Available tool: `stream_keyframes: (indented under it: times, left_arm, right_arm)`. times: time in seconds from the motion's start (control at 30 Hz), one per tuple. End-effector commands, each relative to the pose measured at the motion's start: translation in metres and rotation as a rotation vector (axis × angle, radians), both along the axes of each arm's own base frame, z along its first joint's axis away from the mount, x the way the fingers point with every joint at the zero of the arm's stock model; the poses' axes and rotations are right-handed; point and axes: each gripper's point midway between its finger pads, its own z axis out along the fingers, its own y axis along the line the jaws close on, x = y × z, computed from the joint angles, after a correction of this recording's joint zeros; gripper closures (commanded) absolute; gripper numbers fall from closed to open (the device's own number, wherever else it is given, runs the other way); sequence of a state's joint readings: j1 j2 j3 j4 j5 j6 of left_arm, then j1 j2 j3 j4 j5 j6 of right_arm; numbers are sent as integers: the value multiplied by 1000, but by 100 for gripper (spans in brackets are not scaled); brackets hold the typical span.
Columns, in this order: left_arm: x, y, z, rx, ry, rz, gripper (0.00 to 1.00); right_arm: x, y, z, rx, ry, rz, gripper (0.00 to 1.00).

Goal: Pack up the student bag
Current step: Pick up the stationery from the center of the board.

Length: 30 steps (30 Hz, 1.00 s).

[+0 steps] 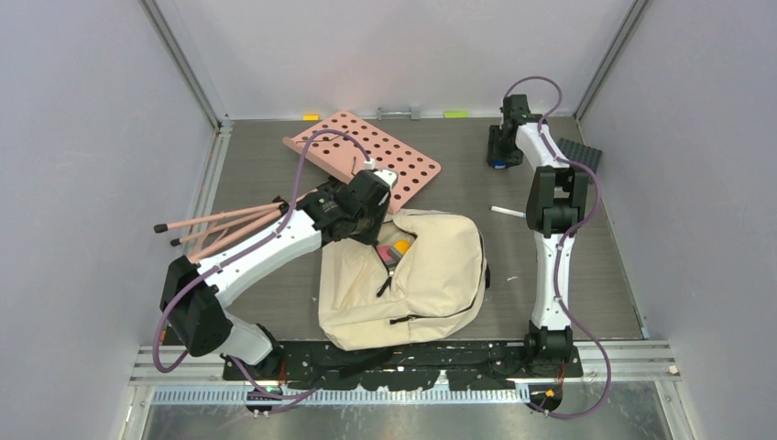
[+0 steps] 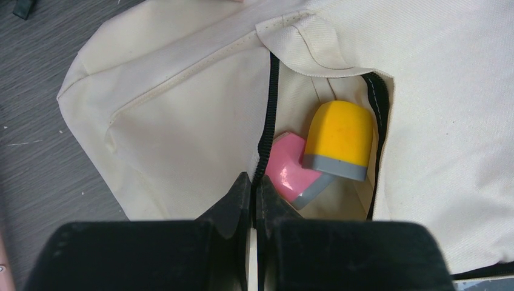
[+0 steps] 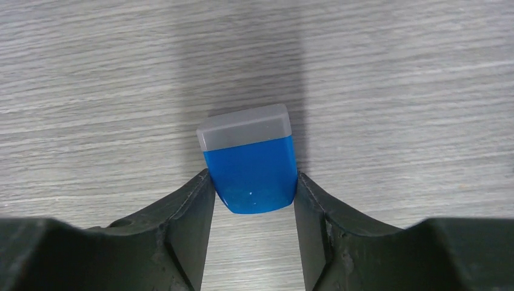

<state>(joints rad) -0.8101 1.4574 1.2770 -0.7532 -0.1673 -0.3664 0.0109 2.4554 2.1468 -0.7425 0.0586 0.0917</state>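
Note:
The cream student bag (image 1: 440,275) lies on the table in front of the arms, its pocket zipper (image 2: 270,115) open. Inside the pocket are a yellow block with a grey end (image 2: 339,136) and a pink block with a grey end (image 2: 290,170). My left gripper (image 1: 383,240) is shut on the zipper edge of the bag (image 2: 182,121), its tips (image 2: 254,182) pinching the black zipper tape. My right gripper (image 1: 499,158) is at the far right of the table, closing on a blue block with a grey cap (image 3: 251,170); its fingers (image 3: 194,206) are at both sides.
A pink perforated board (image 1: 366,156) lies behind the bag. Pink rods (image 1: 220,225) lie at the left. A white pen (image 1: 507,212) lies right of the bag. A dark ribbed pad (image 1: 582,151) sits at the far right. Grey walls enclose the table.

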Motion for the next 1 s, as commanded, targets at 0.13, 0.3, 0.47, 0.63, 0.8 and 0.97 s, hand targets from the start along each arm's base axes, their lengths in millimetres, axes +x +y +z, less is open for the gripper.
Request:
stream_keyframes:
  times: [0.13,0.3,0.47,0.63,0.8,0.97]
  left_arm:
    - [11,2,28,-30,-76,23,100]
    - [13,1,31,-33,-85,18,100]
    - [19,-4,29,-35,-97,11,100]
    - [24,-9,25,-36,-93,5,100]
    - [31,-12,27,-74,-97,9,100]
    - [34,-17,27,-137,-74,13,100]
  right_arm:
    - [3,21,0,11,3,32,63]
    - [0,26,21,26,-22,36,79]
    - [-16,31,74,44,-93,57,83]
    - [-63,53,108,43,-83,145,84]
    - [-135,104,146,141,-78,263,84]
    - [-200,165,160,316,-24,353,84]
